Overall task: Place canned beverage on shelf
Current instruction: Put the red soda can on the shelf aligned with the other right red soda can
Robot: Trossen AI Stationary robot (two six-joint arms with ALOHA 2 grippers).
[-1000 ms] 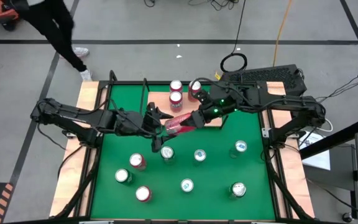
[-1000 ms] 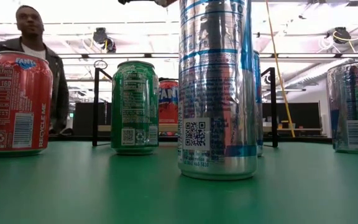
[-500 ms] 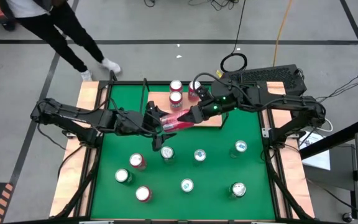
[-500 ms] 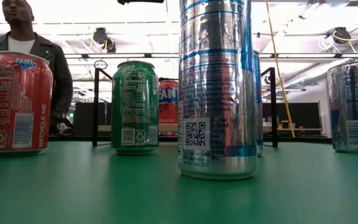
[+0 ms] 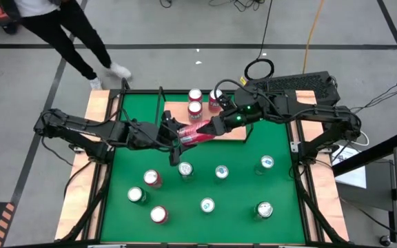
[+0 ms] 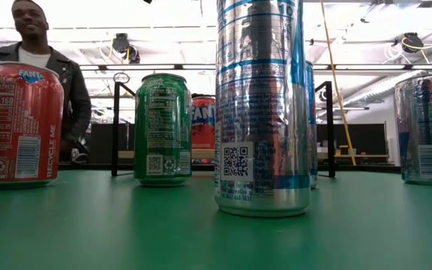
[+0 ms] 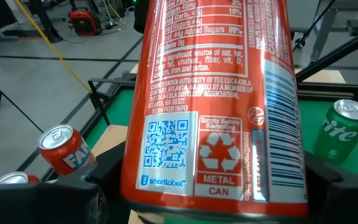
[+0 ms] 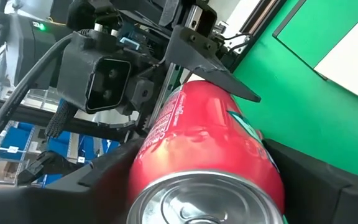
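A red can (image 5: 195,131) lies level in the air between my two grippers, over the near edge of the shelf (image 5: 234,133), a light-wood board with black rails. My left gripper (image 5: 181,134) is shut on the can's left end. My right gripper (image 5: 212,127) is shut on its right end, the one with the pull tab (image 8: 197,205). Three cans stand upright on the shelf: two red (image 5: 195,101) and one more (image 5: 216,97). In the low view only the standing cans show. My left gripper has the red can's printed side wall (image 7: 166,155) between its two fingers (image 7: 95,186), near the end that points at its wrist. The fingers come level from the table's left and lie along the can. The can is clear of the table. My right gripper has the can's side wall near the pull-tab end (image 8: 166,143) between its two fingers (image 8: 303,168). The fingers come level from the table's right, along the can. The can lies level and clear of the mat.
Several cans stand upright on the green mat (image 5: 123,158) nearer the front, among them a red one (image 5: 151,178), a green one (image 5: 137,195) and a silver-blue one (image 6: 261,105). A person (image 5: 67,34) walks beyond the table's far left corner.
Both grippers and the red can between them have gone a little up and toward the far edge, nearer the shelf. The can has stayed level. The person behind the table has walked to the right.
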